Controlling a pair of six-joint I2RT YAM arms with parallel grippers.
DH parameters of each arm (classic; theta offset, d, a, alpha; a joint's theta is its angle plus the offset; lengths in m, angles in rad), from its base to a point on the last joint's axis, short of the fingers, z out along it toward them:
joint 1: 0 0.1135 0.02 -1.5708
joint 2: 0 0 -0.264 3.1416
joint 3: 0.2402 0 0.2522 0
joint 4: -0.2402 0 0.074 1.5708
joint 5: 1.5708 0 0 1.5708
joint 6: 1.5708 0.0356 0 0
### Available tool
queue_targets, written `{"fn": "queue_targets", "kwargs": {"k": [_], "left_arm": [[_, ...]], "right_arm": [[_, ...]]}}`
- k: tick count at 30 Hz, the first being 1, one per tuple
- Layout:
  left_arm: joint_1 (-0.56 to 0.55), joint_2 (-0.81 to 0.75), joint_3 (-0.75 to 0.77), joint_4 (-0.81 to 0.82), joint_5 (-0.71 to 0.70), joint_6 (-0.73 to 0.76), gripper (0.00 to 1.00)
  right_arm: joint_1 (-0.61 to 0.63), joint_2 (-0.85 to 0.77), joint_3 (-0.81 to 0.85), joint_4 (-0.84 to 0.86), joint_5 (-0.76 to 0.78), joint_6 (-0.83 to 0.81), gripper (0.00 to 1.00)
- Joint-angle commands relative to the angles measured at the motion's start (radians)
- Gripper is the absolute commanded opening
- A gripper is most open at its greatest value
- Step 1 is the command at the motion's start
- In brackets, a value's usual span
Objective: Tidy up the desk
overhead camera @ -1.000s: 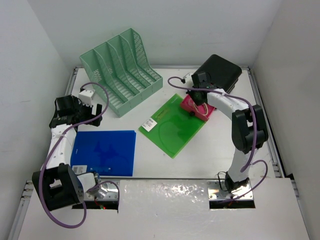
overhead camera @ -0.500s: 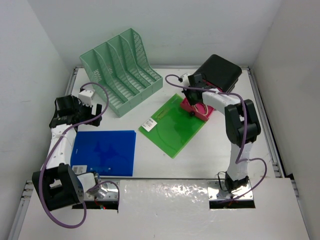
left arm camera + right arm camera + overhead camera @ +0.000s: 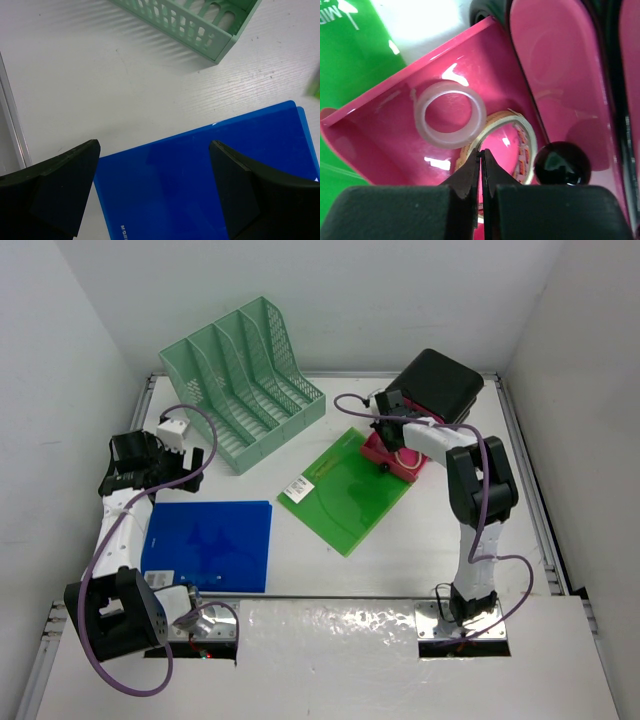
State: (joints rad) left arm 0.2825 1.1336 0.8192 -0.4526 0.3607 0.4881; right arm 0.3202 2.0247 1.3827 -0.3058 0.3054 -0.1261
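The white desk [image 3: 440, 540] holds a green folder [image 3: 345, 485], a blue folder [image 3: 210, 545] and a pink tray [image 3: 395, 455]. My right gripper [image 3: 385, 430] is down in the pink tray [image 3: 380, 130]. It [image 3: 481, 152] is shut, pinching the thin wall of a tan tape roll [image 3: 525, 132]. A clear tape ring [image 3: 450, 120] lies against that roll. My left gripper [image 3: 150, 472] hangs over the blue folder's far left corner. In the left wrist view it [image 3: 154, 150] is open and empty above the blue folder [image 3: 200, 190].
A mint-green mesh file rack [image 3: 245, 380] stands at the back left, and its corner [image 3: 200, 25] shows in the left wrist view. A black box [image 3: 440, 385] sits at the back right behind the tray. A black knob [image 3: 562, 162] sits on the outside of the tray's front wall. A silver rail [image 3: 12, 125] edges the desk.
The right arm's elbow has swung in and stands more upright, while its gripper stays at the pink tray. The left arm has not moved.
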Motion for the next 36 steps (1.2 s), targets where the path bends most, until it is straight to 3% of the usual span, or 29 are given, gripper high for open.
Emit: {"fn": "queue_targets", "kwargs": {"k": [1,9,14,18,23,29,36], "left_arm": [[-0.003,0.000,0.029,0.032,0.012,-0.013,0.89],[-0.002,0.002,0.040,0.028,0.015,-0.014,0.89],[-0.002,-0.001,0.043,0.028,0.021,-0.022,0.89],[-0.003,-0.005,0.049,0.025,0.026,-0.025,0.89],[-0.003,-0.006,0.060,0.017,0.026,-0.020,0.89],[-0.003,-0.005,0.064,0.011,0.024,-0.020,0.89],[-0.006,0.003,0.084,-0.004,0.085,-0.040,0.85]], "right_arm": [[-0.003,-0.026,0.044,0.046,0.029,-0.026,0.00],[0.028,-0.191,-0.031,0.099,-0.065,-0.004,0.05],[0.184,-0.400,-0.270,0.210,-0.049,0.069,0.05],[0.276,-0.414,-0.448,0.255,0.005,0.221,0.04],[0.276,-0.348,-0.519,0.283,0.031,0.381,0.02],[0.237,-0.261,-0.464,0.232,0.093,0.401,0.00],[0.083,-0.256,-0.476,0.295,0.086,0.375,0.00]]}}
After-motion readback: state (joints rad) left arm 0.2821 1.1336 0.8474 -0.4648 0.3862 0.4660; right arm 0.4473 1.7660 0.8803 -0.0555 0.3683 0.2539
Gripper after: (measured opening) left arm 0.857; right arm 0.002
